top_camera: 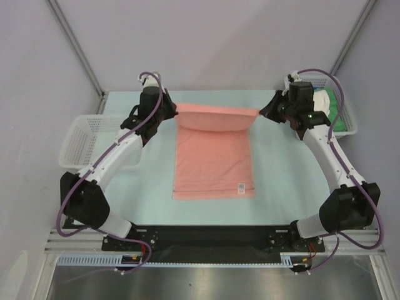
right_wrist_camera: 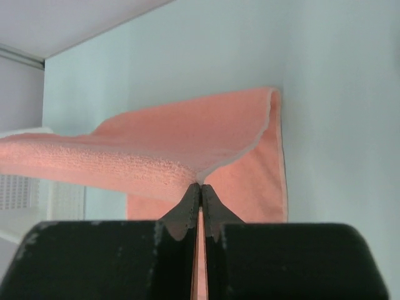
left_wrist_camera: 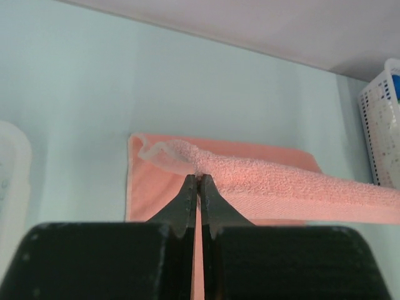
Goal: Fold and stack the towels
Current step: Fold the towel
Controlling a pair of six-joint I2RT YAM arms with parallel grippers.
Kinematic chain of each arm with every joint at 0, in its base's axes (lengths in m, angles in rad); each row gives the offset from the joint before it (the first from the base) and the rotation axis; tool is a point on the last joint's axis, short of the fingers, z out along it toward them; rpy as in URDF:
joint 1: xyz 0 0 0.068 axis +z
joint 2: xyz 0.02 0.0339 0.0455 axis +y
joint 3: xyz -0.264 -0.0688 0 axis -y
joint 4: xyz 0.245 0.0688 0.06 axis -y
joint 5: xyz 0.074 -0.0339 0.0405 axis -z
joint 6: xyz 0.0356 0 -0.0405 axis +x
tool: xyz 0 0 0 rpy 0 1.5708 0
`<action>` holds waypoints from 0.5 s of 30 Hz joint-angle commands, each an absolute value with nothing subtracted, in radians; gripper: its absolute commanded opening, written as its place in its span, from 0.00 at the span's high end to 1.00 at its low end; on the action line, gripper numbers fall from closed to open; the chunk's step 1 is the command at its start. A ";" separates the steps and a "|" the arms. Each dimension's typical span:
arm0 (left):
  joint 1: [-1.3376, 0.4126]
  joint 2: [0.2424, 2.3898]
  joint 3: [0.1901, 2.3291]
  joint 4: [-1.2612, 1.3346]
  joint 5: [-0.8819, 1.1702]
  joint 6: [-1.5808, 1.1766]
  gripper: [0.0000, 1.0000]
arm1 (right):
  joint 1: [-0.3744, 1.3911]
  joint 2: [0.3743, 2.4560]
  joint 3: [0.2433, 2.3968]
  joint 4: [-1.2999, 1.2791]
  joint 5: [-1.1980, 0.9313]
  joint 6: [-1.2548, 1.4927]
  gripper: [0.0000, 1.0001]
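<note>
A salmon pink towel (top_camera: 214, 159) lies lengthwise in the middle of the table, its far end lifted off the surface and stretched between both arms. My left gripper (top_camera: 174, 113) is shut on the far left corner, seen pinched at the fingertips in the left wrist view (left_wrist_camera: 198, 177). My right gripper (top_camera: 261, 112) is shut on the far right corner (right_wrist_camera: 200, 184). The raised edge sags a little between them. A white towel (top_camera: 324, 97) and a green towel (top_camera: 337, 112) sit bunched in the right basket (top_camera: 352, 128), partly hidden by the right arm.
A white perforated basket (top_camera: 84, 140) stands at the left table edge, beside the left arm. The other basket sits at the far right corner. Grey walls close the back and sides. The towel's near hem carries a small label (top_camera: 240, 187).
</note>
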State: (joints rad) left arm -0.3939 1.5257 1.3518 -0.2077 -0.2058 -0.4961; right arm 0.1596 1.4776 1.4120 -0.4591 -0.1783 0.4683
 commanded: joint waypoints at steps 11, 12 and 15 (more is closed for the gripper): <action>-0.489 1.241 1.009 -0.322 -0.258 -0.568 1.00 | 0.253 1.218 1.121 -0.583 -0.097 0.456 1.00; -0.498 1.230 0.997 -0.333 -0.258 -0.574 1.00 | 0.261 1.200 1.111 -0.587 -0.089 0.459 1.00; -0.517 1.187 0.927 -0.351 -0.252 -0.595 1.00 | 0.293 1.174 1.057 -0.600 -0.081 0.472 1.00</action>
State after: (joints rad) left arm -0.5007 1.2484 0.9771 -0.3202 -0.2184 -0.5598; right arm 0.2687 1.2198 1.0889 -0.5735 -0.1352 0.4702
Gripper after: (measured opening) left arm 0.014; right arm 0.042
